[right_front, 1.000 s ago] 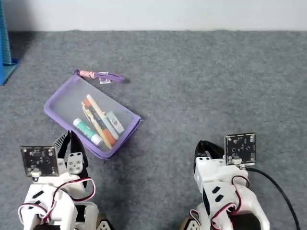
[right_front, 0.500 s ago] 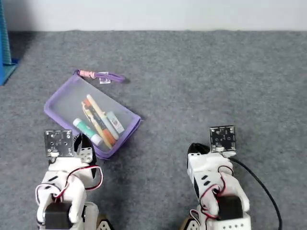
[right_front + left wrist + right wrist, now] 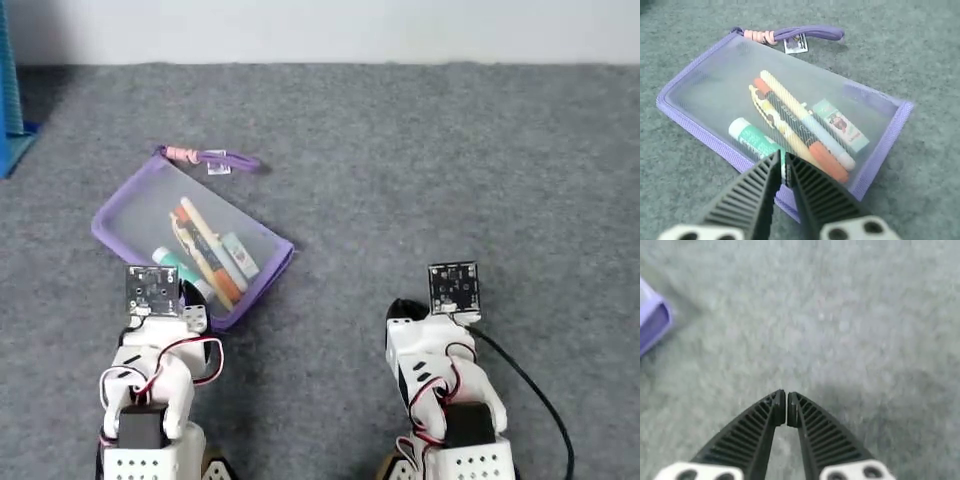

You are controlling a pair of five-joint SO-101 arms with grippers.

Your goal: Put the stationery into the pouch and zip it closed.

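Note:
A purple mesh pouch lies flat on the grey carpet at the left, with a purple strap and pink zip pull at its far corner. Inside it lie a green glue stick, an orange marker, a pale yellow pen and a small eraser. My left gripper is shut and empty, just above the pouch's near edge. My right gripper is shut and empty over bare carpet, well to the right of the pouch.
Grey carpet covers the whole table. A blue object stands at the far left edge. A white wall runs along the back. A black cable trails from the right arm.
Both arms have come down toward the table. The left gripper, shut a second ago beside the pouch, is still shut. The pouch has not moved.

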